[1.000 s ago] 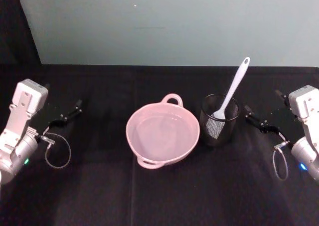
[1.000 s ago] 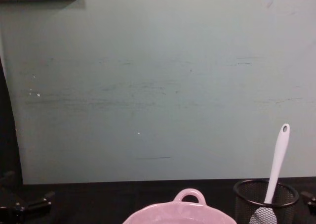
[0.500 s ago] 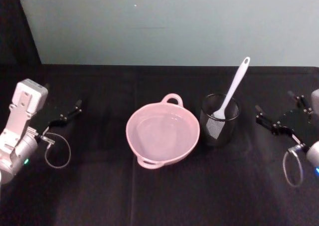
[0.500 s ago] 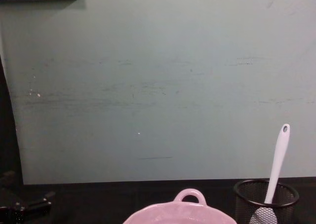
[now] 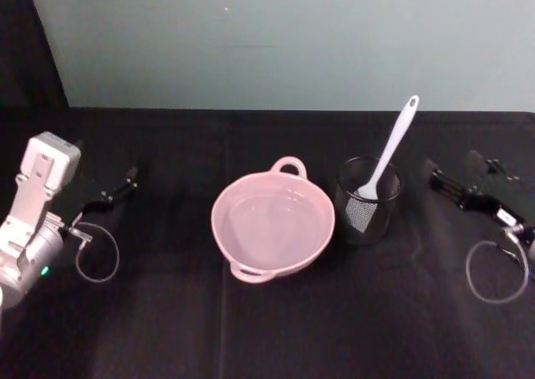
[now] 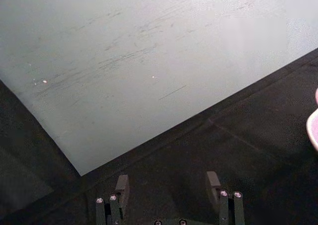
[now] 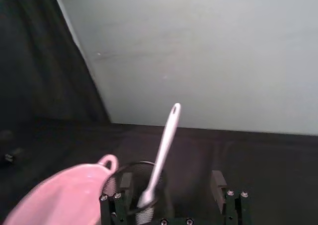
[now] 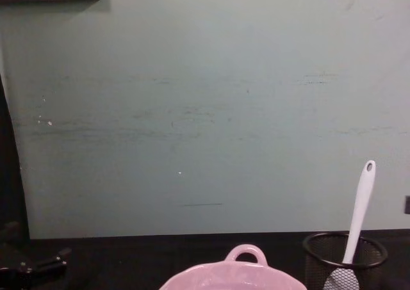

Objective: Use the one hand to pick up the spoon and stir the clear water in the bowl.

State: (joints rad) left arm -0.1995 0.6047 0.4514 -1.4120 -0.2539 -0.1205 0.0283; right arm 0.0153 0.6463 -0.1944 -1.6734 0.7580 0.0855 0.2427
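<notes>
Leaning in a black wire-mesh cup (image 5: 368, 205), the slim white plastic spoon (image 5: 391, 145) has its flat paddle head down inside the mesh. Its long handle, with an oval hole at the end, tilts toward the right. The cup stands just right of the wide, smooth pale pink bowl (image 5: 219, 205), which has a loop handle on its rim. Clear water (image 5: 272, 228) in it shows only faint reflections. Both sit on the bench (image 5: 276, 329), draped in matte black cloth. The right hand (image 5: 453, 168) hovers right of the cup, apart from the spoon, its fingers (image 7: 216, 181) spread wide and empty. The left hand (image 6: 167, 185) sits by the bench's left edge, fingers apart, holding nothing.
</notes>
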